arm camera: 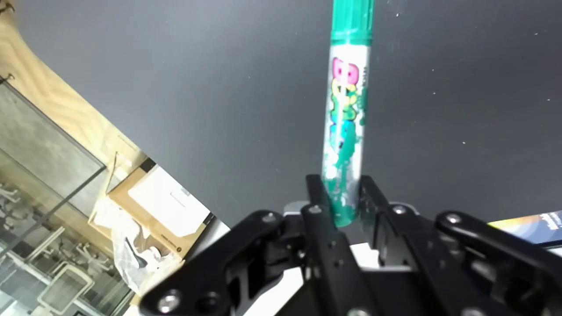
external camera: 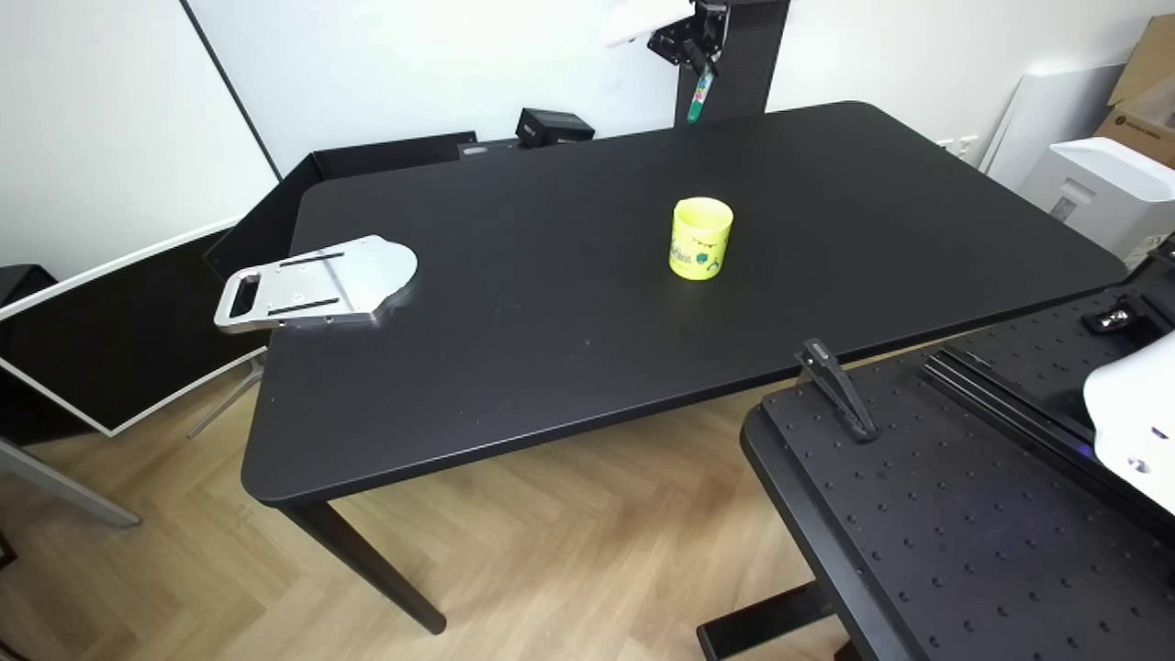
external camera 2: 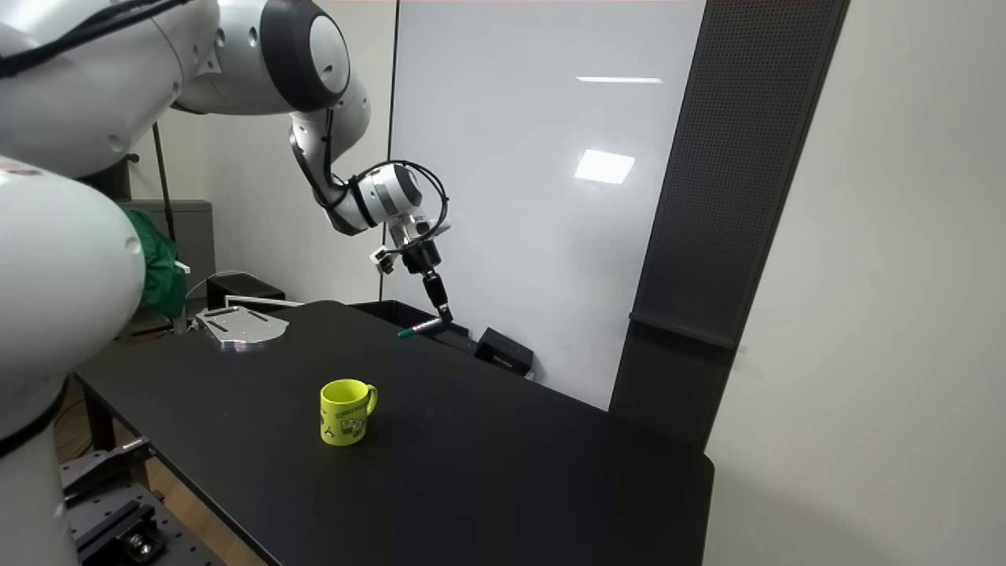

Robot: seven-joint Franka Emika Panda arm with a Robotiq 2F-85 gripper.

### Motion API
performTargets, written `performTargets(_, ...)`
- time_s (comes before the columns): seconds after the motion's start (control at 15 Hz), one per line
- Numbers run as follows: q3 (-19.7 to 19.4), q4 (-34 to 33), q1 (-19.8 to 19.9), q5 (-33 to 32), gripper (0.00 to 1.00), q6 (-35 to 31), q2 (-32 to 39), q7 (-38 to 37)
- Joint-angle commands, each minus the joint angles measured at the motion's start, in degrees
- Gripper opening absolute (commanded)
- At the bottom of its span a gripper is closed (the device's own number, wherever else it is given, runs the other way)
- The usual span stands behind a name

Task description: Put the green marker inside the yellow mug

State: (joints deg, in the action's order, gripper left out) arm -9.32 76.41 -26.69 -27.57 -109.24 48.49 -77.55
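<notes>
One green marker [arm camera: 344,109], pinched betw. both fingers of the gripper [arm camera: 340,193] near its uncapped end; cap [arm camera: 352,19] & most of barrel stick out free. Marker appears raised above the table [external camera 2: 511,487], tilted cap-down, well apart from the yellow mug [external camera 2: 343,413], which stands upright, mouth up, w/ no visible bracing. Insertion not yet done; step judged as carry to mug.

Risks (est.):
1. Short grip: marker may pivot or slip if cap strikes mug.
2. Slant: unless wrist brings marker nr. vert., it could snag the mug's edge & tip or push it.
3. Early release, off-centre: marker drops outside.
4. Mug not seen in wrist view; alignment from there unverified.

Rec.: straighten, centre over mouth, lower slowly.
</notes>
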Motion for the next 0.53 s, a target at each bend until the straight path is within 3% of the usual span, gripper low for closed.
performTargets(0.0,0.8,5.2,-1.7,-4.8,0.06,0.4,-4.0,-0.1)
performTargets(0.2,3.0,9.0,-1.6,-5.5,0.06,-0.4,-6.1,-0.3)
performTargets(0.27,3.0,3.9,-1.1,-5.4,0.23,0.7,-2.4,-0.4)
performTargets(0.47,4.0,6.2,-1.1,-5.7,0.23,0.6,-3.8,-0.4)
